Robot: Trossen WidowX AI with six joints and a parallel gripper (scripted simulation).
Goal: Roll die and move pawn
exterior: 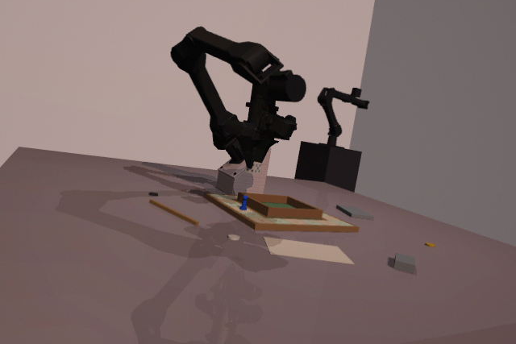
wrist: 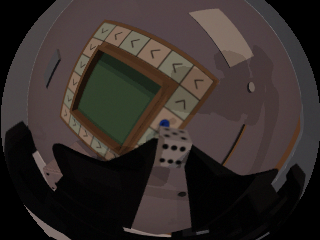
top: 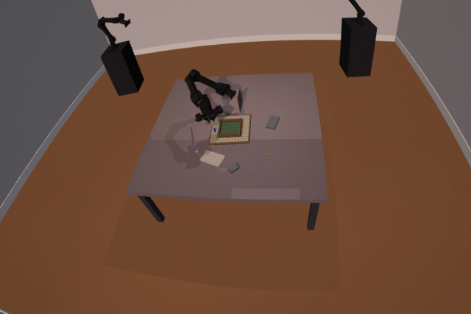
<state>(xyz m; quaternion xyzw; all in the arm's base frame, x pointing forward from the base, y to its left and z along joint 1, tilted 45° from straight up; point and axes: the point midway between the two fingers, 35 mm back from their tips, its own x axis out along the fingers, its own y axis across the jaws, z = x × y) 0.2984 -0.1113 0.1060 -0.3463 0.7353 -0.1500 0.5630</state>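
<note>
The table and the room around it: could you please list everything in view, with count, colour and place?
Board: one, tan squares, wood edge, table middle.
Dice tray: one, brown walls, green floor, inside the board.
Pawn: one, blue, on a board square beside the tray.
Die: one, white with black pips, in the gripper, above the board's edge.
Stick: one, brown, beside the board.
Paper sheet: one, cream, before the board.
Grey blocks: two.
Other arms on black pedestals: two.
Gripper: one, black, clamped on the die.
</note>
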